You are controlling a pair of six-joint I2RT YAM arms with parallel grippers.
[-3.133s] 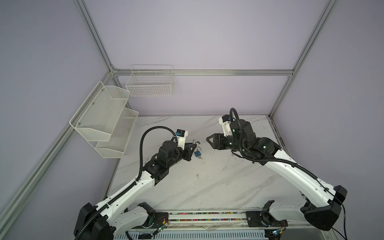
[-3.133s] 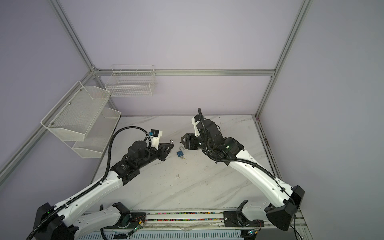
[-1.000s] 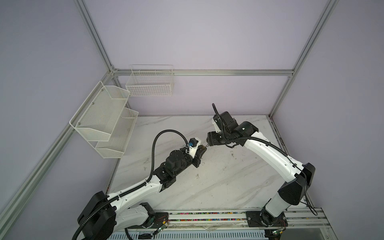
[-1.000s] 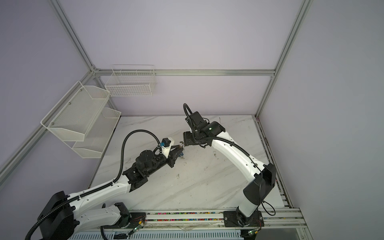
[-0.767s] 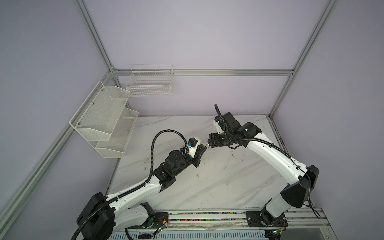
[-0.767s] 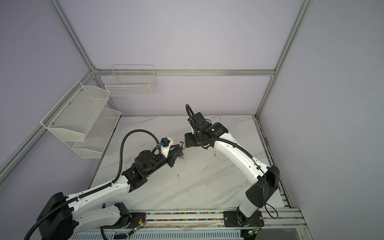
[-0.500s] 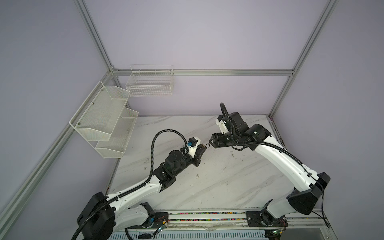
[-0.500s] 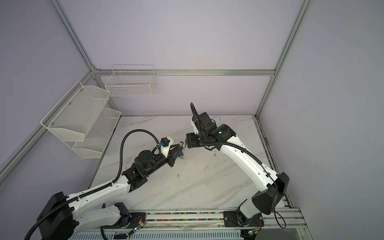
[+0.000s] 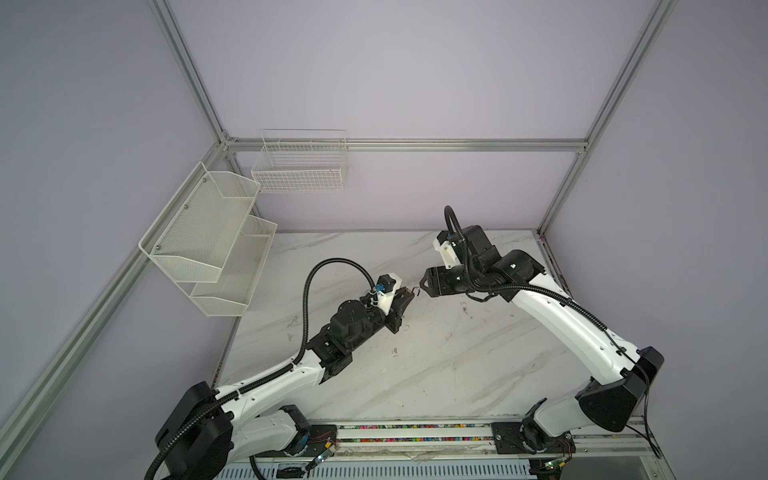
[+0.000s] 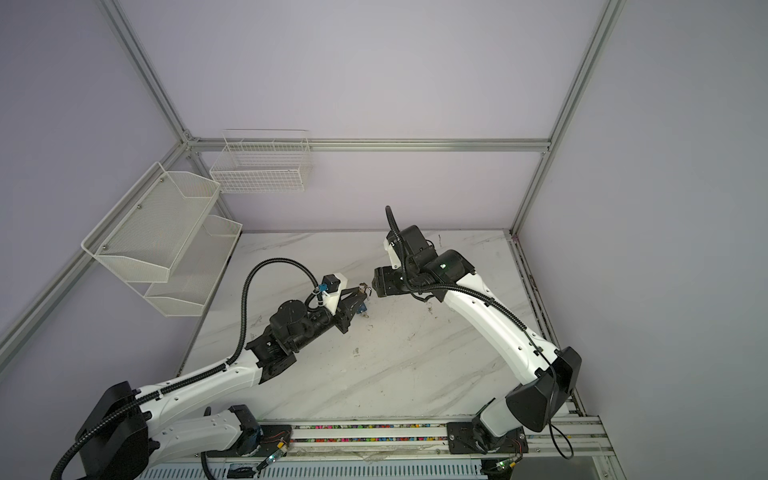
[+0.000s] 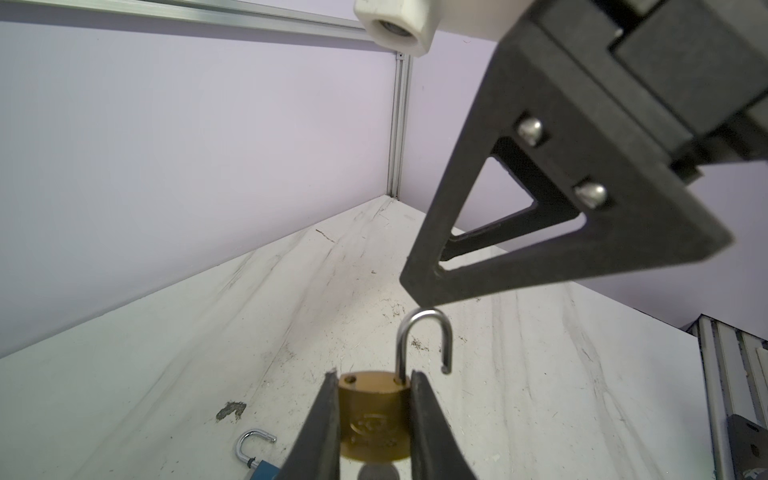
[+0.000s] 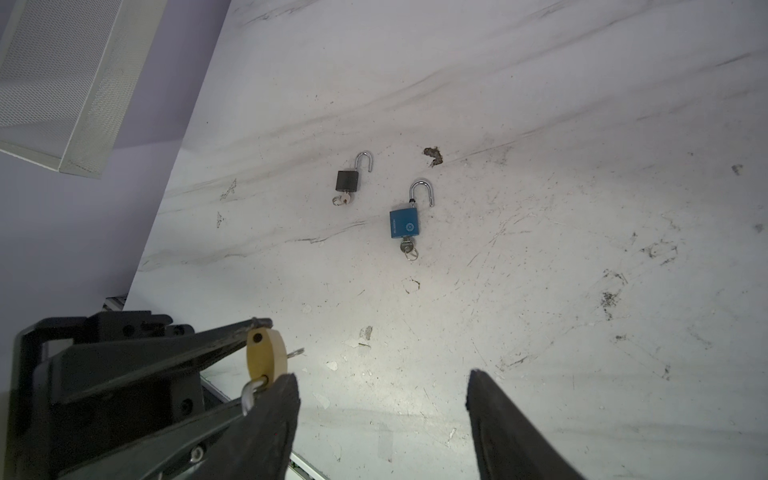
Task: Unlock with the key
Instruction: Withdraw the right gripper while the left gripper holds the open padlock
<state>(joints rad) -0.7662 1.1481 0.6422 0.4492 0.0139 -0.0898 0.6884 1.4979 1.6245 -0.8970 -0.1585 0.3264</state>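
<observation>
left gripper (image 11: 374,376) clamped on the brass padlock (image 11: 374,419) body, held above the table (image 12: 582,166), shackle (image 11: 401,349) open, key (image 12: 296,353) in its base, right gripper (image 12: 380,376) jaws wide and empty, just beside the shackle, blue padlock (image 12: 404,223) and black padlock (image 12: 347,180) lying open below

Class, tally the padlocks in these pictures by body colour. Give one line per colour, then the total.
Brass padlock: 1
Blue padlock: 1
Black padlock: 1
Total: 3
</observation>
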